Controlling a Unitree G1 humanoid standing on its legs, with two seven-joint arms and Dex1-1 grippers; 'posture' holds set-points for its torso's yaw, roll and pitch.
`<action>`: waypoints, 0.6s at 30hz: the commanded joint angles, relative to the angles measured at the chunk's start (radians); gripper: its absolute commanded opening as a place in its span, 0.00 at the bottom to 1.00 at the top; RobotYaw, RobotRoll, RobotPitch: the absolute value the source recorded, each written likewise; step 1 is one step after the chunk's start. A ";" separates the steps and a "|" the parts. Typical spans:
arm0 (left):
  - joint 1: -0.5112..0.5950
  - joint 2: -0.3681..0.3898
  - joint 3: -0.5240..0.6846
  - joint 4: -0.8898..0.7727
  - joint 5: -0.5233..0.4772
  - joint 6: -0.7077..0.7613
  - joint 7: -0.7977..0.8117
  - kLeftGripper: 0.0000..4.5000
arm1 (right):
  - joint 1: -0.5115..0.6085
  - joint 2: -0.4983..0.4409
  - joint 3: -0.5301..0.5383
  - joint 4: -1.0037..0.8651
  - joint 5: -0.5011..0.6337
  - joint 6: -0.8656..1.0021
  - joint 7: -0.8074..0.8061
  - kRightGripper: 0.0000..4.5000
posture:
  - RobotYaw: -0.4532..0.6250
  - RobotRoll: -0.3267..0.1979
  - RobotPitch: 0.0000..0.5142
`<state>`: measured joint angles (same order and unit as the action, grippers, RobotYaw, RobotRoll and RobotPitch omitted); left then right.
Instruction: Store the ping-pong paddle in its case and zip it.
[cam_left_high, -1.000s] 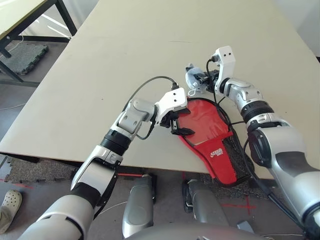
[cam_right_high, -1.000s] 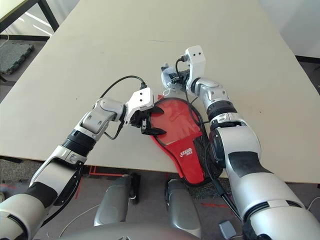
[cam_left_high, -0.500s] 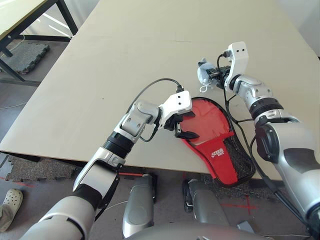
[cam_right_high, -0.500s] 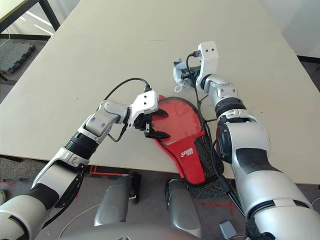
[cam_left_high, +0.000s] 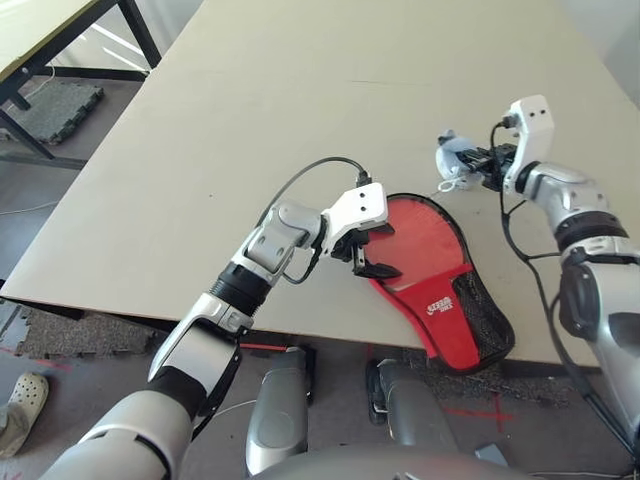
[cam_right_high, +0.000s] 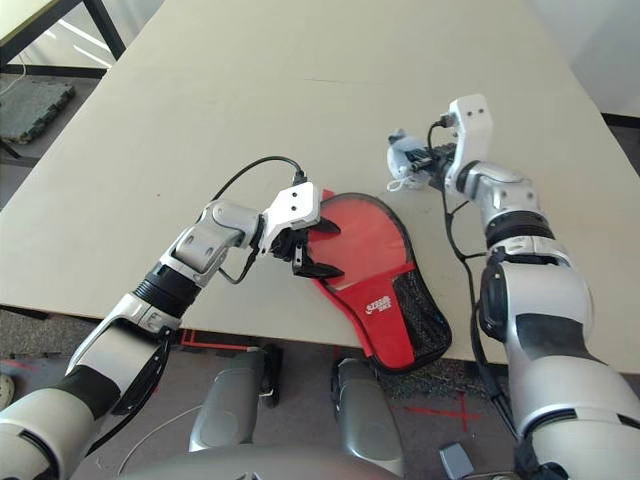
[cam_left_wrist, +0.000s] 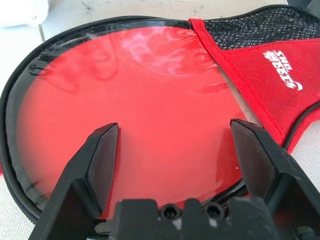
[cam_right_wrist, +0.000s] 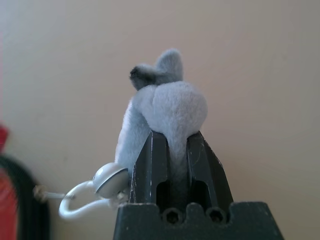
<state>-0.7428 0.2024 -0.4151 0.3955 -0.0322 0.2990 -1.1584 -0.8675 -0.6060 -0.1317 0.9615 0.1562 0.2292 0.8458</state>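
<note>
Right claw (cam_right_wrist: 170, 150) pinches grey plush (cam_right_wrist: 165, 112), hiding its base.

Left pincer (cam_left_wrist: 175, 165) spread wide, angled down; right pincer (cam_right_wrist: 170, 150) clamped, arm extended rightward.

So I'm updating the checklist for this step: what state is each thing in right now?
Case: flat on the table, zip line around the round end looks partly open.
Paddle: inside the case; its red blade shows through a clear panel.
Grey plush toy: pinched in the right gripper.
Left gripper: open, empty, over the case.
</note>
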 joint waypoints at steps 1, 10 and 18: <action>0.001 -0.005 -0.036 0.063 0.025 0.004 -0.010 1.00 | 0.108 -0.065 -0.011 -0.189 0.030 0.122 0.046 0.02 | 0.47 0.62 0.44; -0.021 -0.021 -0.035 0.123 0.028 -0.036 -0.017 1.00 | 0.399 -0.222 -0.033 -0.691 0.152 0.435 0.150 0.02 | 0.44 0.62 0.42; -0.037 -0.035 -0.032 0.191 0.041 -0.084 -0.009 1.00 | 0.592 -0.313 -0.074 -0.933 0.304 0.599 0.227 0.02 | 0.43 0.62 0.35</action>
<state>-0.7979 0.1690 -0.4129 0.5306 -0.0287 0.2032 -1.1680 -0.2999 -0.8986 -0.1818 0.0713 0.4251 0.7965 1.0444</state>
